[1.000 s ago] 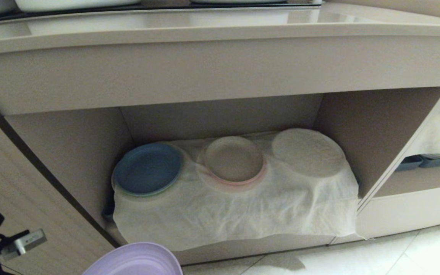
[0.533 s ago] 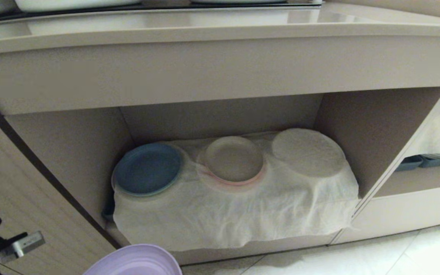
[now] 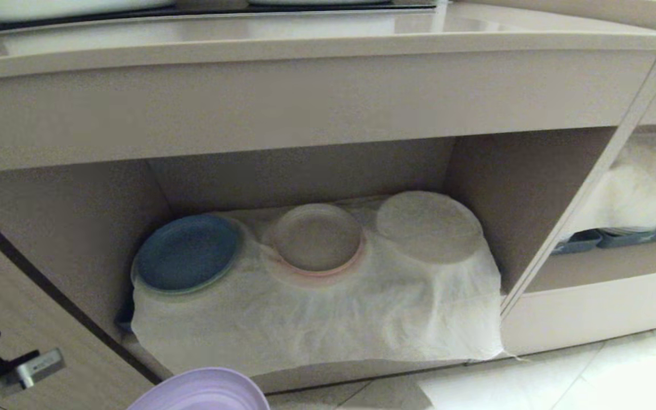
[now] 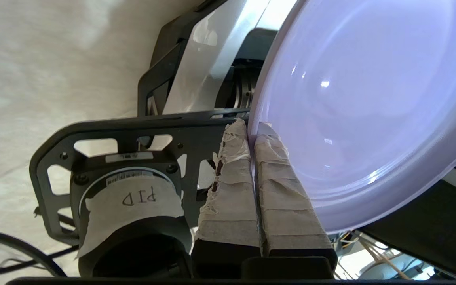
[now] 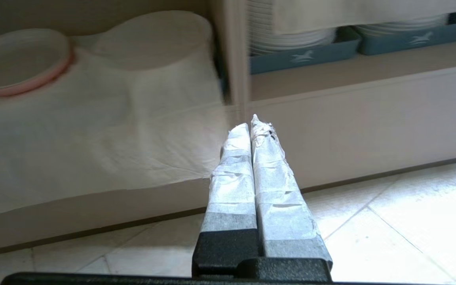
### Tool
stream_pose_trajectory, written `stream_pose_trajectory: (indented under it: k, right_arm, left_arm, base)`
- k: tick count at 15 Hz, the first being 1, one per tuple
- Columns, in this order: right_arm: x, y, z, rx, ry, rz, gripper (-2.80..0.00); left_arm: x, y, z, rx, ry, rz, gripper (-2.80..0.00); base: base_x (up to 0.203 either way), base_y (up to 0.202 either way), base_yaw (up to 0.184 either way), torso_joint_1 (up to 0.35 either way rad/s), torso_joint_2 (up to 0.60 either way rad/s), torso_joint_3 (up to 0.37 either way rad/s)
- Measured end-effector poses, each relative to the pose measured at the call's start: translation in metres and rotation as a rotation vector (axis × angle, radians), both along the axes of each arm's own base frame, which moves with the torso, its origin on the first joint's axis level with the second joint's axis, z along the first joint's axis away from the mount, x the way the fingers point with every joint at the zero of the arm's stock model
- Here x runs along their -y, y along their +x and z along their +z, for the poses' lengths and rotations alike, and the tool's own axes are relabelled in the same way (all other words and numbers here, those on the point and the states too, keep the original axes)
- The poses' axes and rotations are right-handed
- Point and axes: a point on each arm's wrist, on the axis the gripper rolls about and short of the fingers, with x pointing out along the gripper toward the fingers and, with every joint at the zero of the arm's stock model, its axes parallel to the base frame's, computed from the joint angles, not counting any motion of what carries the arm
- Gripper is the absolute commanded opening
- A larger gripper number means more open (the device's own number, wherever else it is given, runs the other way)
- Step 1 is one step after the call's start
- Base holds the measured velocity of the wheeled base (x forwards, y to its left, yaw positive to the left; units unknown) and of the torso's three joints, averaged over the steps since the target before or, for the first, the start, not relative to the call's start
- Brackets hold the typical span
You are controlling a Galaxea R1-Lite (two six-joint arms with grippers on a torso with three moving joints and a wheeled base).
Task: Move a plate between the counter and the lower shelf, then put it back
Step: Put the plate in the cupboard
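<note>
The plate (image 4: pixel 362 99), pinched in the left gripper (image 4: pixel 251 128); seemingly clear of the cloth-draped lower shelf (image 3: pixel 316 319).

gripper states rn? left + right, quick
Left gripper: shut on the rim of the lavender plate.
Right gripper: shut, holding nothing, near the floor in front of the lower shelf.

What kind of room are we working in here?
Most likely a kitchen: a beige counter over an open lower shelf holding plates on a cream cloth, stacked white plates in grey-blue trays alongside.
</note>
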Motion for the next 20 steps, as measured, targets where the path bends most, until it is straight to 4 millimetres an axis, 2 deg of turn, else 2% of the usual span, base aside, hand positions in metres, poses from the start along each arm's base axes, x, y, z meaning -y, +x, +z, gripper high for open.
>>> stream_pose_trajectory:
  k: [20]
  right_arm:
    - [0.0, 0.0, 0.0, 0.0, 0.0, -0.001, -2.8]
  left_arm:
    - [0.0003, -0.0007, -0.0004, -0.001, -0.002, -0.002, -2.8]
  base:
    - [0.0, -0.194, 0.0, 0.002, 0.0, 0.002]
